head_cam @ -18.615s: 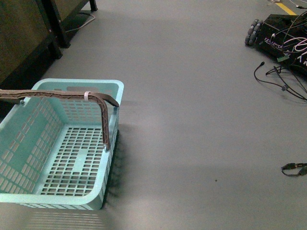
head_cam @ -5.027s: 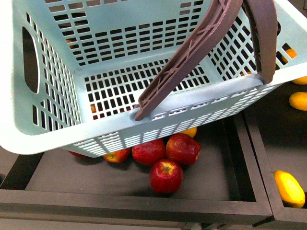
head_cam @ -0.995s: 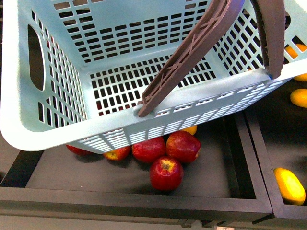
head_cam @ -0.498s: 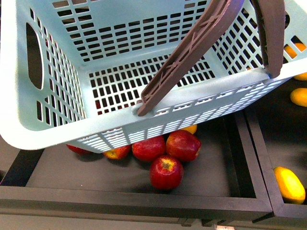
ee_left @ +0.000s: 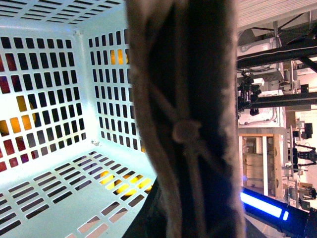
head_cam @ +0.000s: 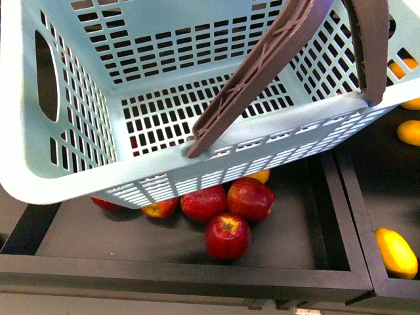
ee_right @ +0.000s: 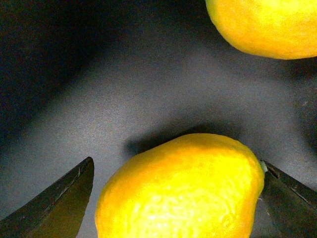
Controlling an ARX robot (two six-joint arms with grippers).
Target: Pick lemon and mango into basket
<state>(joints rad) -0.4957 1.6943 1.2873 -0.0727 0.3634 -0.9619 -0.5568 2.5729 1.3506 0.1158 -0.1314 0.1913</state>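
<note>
At the left and centre of the front view, the light turquoise slotted plastic basket hung tilted in the air and filled the upper frame, its slotted floor bare. Its two brown ribbed swing handles rose toward the top right corner, the nearer one crossing the open mouth.

Beneath the basket lay a shallow black tray of glossy red apples. Three were in plain sight and touching, and two more were half hidden under the basket's lower wall. A small yellow fruit peeked out just behind them.

Right of a black divider, a second black tray held the oblong yellow-orange mango, alone near the front corner. Rounder orange-yellow fruits lay farther back, partly behind the basket.

In the left wrist view, one handle ran blurred and close across the lens. The basket's inner wall lay beyond it, with red and yellow showing through the slots. The left claw could not be made out, so I could not tell whether it was clamped on the handle.

In the right wrist view, the right claw stood wide open, low over a dark grey tray floor. Its two dark fingers straddled the pebbly-skinned yellow lemon. One finger seemed to touch the lemon's pointed end and the other stood just apart, so nothing was gripped. A second yellow fruit lay near the lemon, not touching it.
</note>
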